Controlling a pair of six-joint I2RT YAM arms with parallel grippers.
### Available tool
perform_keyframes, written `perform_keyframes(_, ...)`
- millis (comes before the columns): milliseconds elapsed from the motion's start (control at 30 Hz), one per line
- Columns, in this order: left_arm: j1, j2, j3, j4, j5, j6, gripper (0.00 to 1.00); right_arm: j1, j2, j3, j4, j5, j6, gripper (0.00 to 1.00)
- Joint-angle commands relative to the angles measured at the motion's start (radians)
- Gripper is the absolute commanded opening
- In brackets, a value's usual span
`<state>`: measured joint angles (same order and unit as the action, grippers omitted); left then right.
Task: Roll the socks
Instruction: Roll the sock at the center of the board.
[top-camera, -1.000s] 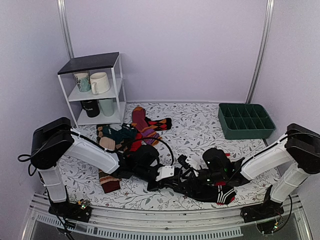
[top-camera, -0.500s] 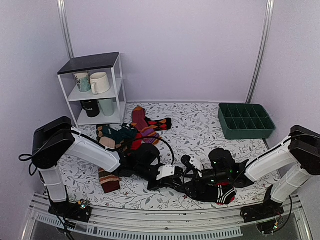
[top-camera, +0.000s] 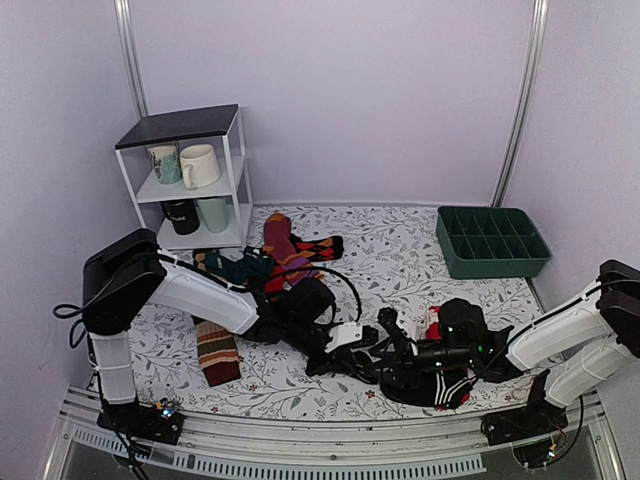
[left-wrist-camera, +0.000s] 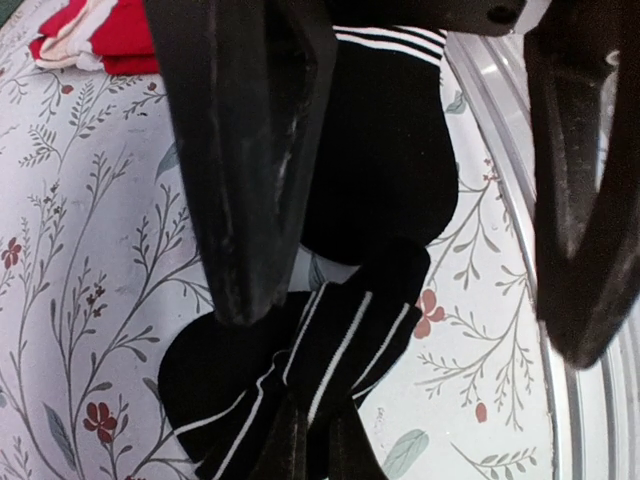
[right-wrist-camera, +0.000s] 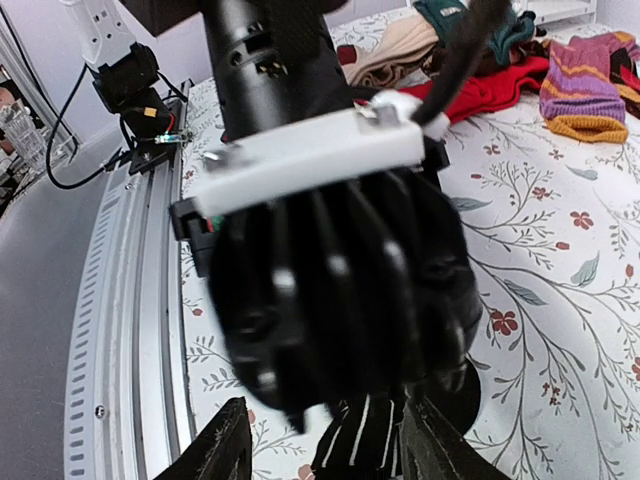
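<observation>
A black sock with thin white stripes (left-wrist-camera: 345, 335) lies bunched on the flowered cloth near the table's front edge. My left gripper (left-wrist-camera: 315, 445) is shut on its folded end. My right gripper (right-wrist-camera: 330, 440) faces the left one head-on, and the same striped sock (right-wrist-camera: 365, 445) sits between its spread jaws. Its fingers (left-wrist-camera: 240, 150) stand wide on either side of the sock in the left wrist view. The left gripper (right-wrist-camera: 340, 280) fills most of the right wrist view. From above, both grippers (top-camera: 378, 350) meet at centre front.
A black sock with a red-and-white end (top-camera: 450, 390) lies under the right arm. A red sock (left-wrist-camera: 90, 30) is close by. A brown striped sock (top-camera: 215, 350), a sock pile (top-camera: 280, 255), a mug shelf (top-camera: 185, 180) and a green tray (top-camera: 490, 240) stand farther off. A metal rail (right-wrist-camera: 120, 330) edges the table.
Both grippers have shifted to the right along the front, the left one taking the striped sock with it. The right gripper's jaws have come closer together.
</observation>
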<state>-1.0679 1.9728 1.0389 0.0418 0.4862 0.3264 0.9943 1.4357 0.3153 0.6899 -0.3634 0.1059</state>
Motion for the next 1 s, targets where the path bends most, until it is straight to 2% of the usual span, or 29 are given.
perform_keyframes(0, -0.005, 0.109, -0.051, -0.271, -0.031, -0.033, 0.0, 0.024, -0.037, -0.013, 0.009, 0.029, -0.021, 0.53)
perform_keyframes(133, -0.003, 0.119, -0.044, -0.278, -0.027, -0.031, 0.0, 0.073, 0.02, 0.008, -0.037, 0.117, -0.016, 0.54)
perform_keyframes(233, -0.003, 0.118, -0.045, -0.278, -0.026, -0.031, 0.0, 0.127, 0.03, 0.049, -0.136, 0.272, -0.016, 0.49)
perform_keyframes(433, 0.003, 0.127, -0.037, -0.285, -0.018, -0.033, 0.0, 0.207, -0.172, -0.029, -0.177, 0.539, 0.009, 0.53)
perform_keyframes(533, 0.005, 0.129, -0.036, -0.286, -0.013, -0.032, 0.0, 0.236, -0.278, -0.057, -0.23, 0.622, 0.014, 0.55)
perform_keyframes(667, 0.006, 0.133, -0.033, -0.288, -0.011, -0.031, 0.0, 0.237, -0.318, -0.095, -0.201, 0.607, 0.014, 0.65)
perform_keyframes(767, 0.006, 0.135, -0.033, -0.287, -0.011, -0.032, 0.0, 0.23, -0.233, -0.097, -0.121, 0.565, 0.049, 0.76)
perform_keyframes(967, 0.007, 0.133, -0.037, -0.283, -0.007, -0.031, 0.0, 0.157, -0.05, -0.1, 0.083, 0.412, 0.123, 0.78)
